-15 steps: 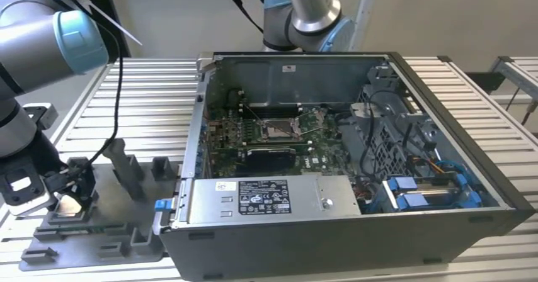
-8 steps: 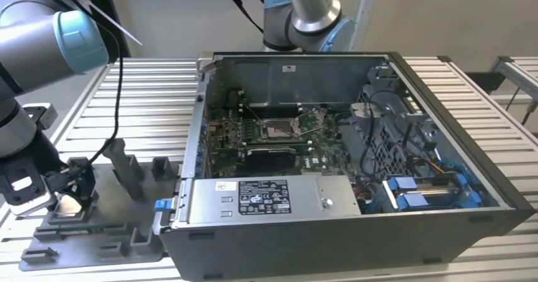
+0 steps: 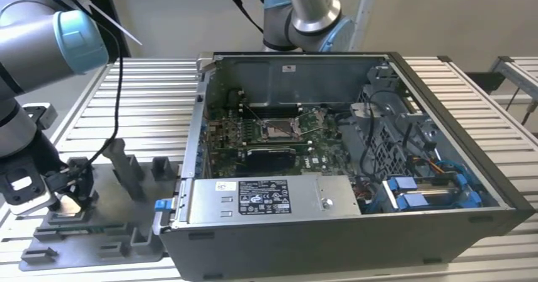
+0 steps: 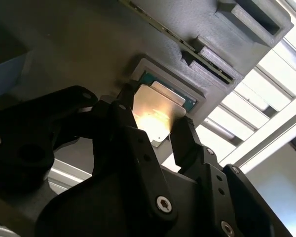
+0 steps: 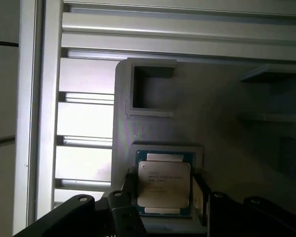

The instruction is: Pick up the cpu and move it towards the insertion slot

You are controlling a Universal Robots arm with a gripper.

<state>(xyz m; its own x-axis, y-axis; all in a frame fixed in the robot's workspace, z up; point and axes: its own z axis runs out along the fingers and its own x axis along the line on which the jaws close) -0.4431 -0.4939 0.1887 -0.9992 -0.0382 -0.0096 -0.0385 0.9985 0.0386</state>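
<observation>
Gripper (image 3: 72, 191) low over the grey plastic tray (image 3: 126, 235) at the exterior view's left, on the slatted aluminium counter (image 3: 151, 99); in both wrist views the cpu (image 5: 164, 183) (image 4: 155, 114) lies silvery face up in a square pocket of the tray, thin green border visible around it; the two black fingers (image 5: 129, 183) are closed in to chip width, one against each of two opposite edges; cpu level, seated in the pocket. Insertion slot (image 3: 278, 129) sits on the green motherboard (image 3: 321, 160) inside the open computer case (image 3: 336, 235), well apart from the gripper.
</observation>
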